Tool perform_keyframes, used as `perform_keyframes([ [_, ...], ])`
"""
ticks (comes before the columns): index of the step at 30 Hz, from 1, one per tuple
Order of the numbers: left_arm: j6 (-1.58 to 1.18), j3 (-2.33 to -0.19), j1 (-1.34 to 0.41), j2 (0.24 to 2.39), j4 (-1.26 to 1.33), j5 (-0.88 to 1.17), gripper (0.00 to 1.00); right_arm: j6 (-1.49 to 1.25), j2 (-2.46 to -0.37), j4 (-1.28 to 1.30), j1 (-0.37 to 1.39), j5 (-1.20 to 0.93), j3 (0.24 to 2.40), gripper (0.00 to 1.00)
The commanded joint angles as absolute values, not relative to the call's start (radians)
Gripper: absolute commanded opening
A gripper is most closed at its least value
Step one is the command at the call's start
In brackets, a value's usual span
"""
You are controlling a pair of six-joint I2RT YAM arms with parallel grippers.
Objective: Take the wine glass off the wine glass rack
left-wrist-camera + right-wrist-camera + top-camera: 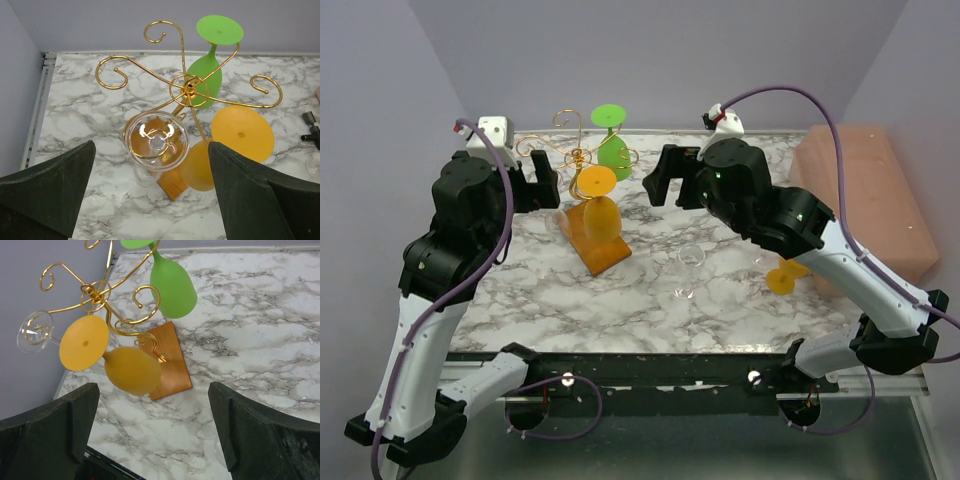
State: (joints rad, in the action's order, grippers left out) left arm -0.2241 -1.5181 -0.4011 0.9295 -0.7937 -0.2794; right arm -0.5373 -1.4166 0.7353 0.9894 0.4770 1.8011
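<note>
Left wrist — clear wine glass (156, 141) foot-up on rack (189, 90), stem vertical, both jaws open

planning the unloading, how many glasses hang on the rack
3 on the wine glass rack: green glass far side, orange glass near right, clear glass near left. None seems hidden.

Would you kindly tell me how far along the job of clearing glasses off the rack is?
Apparently done: one loose clear glass and one loose orange glass are on the table, off the wine glass rack. In hand: nothing; left gripper and right gripper are open, facing the rack. Left: the green glass, hanging orange glass and hanging clear glass hang on it.
</note>
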Motion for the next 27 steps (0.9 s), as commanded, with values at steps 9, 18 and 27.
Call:
perform_keyframes([
  [9, -0.204, -1.585, -0.394, 1.043, -0.878, -0.252, 0.99, -0.586, -1.276, 0.729, 0.994, 0.428, 1.669, 1.00],
  [18, -0.197, -1.563, -0.394, 1.074, -0.863, -0.283, 0.98, -0.614, -1.199, 0.716, 0.995, 0.437, 1.599, 1.00],
  [27, -0.186, -1.511, -0.394, 1.086, -0.830, -0.310, 0.98, -0.622, -1.181, 0.720, 0.994, 0.442, 1.574, 1.00],
])
